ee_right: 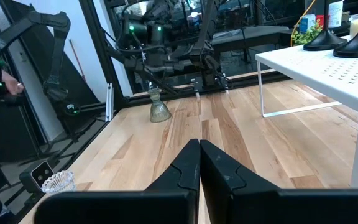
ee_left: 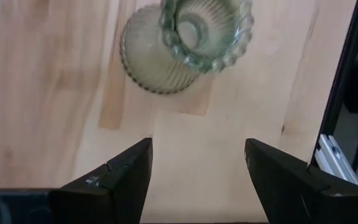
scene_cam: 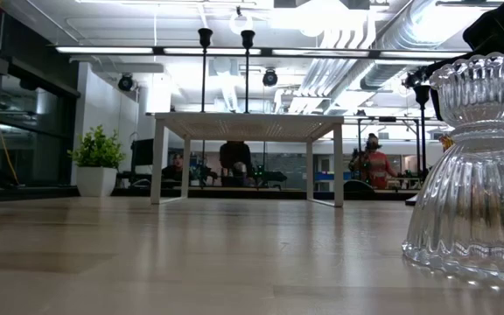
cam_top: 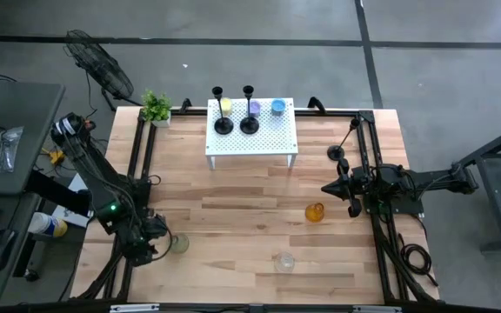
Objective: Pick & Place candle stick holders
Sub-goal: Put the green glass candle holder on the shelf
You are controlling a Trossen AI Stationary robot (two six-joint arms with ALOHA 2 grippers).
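Pale green cup (ee_left: 185, 43) beyond open left fingers (ee_left: 129, 174)

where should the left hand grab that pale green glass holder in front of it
Probably at the narrow waist of the pale green holder, between its beaded rim and flared ribbed base. It stands upright on the table, so the open left hand could come down from above, the way it already points.
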